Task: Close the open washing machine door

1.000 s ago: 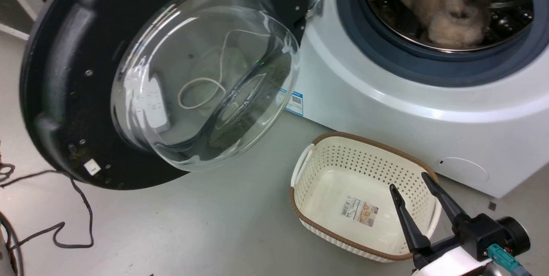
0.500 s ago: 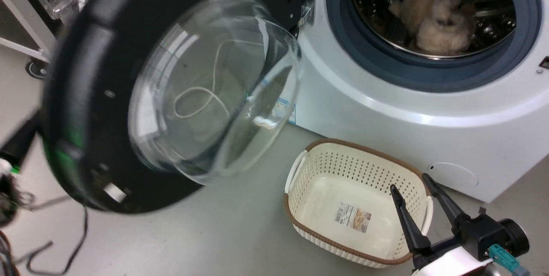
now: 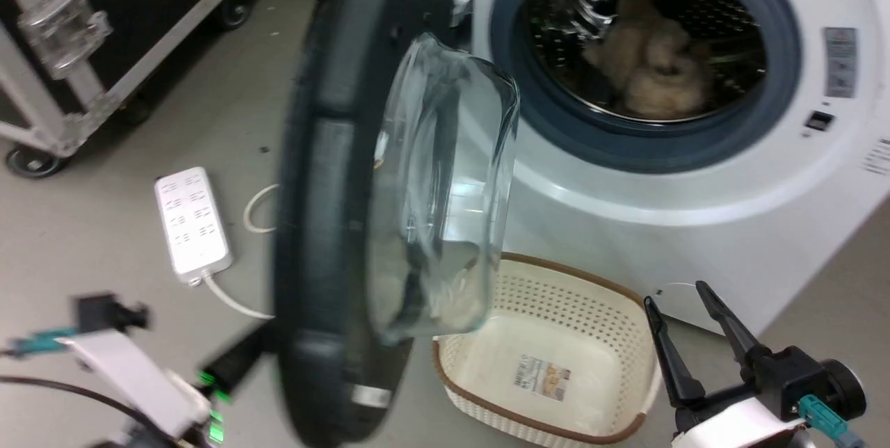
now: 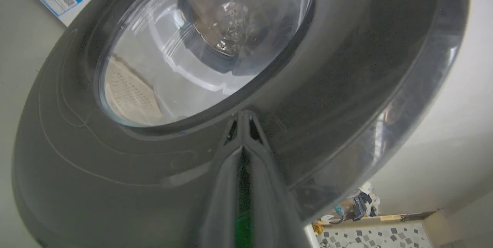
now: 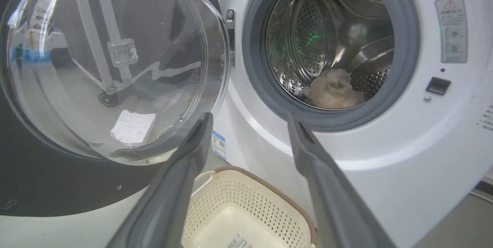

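Observation:
The washing machine door point(image 3: 323, 225) stands half open, nearly edge-on in the head view, its glass bowl point(image 3: 445, 184) bulging toward the machine. The left wrist view looks at the door's outer black face point(image 4: 346, 71). My left gripper point(image 4: 242, 114) is shut, and its joined tips touch that face just below the window point(image 4: 200, 40). The pale left forearm point(image 3: 118, 371) shows at lower left. My right gripper point(image 3: 673, 295) hangs open at lower right, apart from the door point(image 5: 38, 186), holding nothing. The drum mouth point(image 3: 646, 51) is uncovered.
A cream basket point(image 3: 549, 337) sits on the floor under the door's swing, in front of the white machine point(image 3: 695, 225). A fluffy beige item point(image 3: 650, 65) lies in the drum. A white power strip point(image 3: 191, 222) and a wheeled black case point(image 3: 42, 107) lie to the left.
The door has swung toward the machine, from facing me to nearly edge-on. My left forearm has come into the head view at lower left. The camera has shifted; the right gripper has moved a little.

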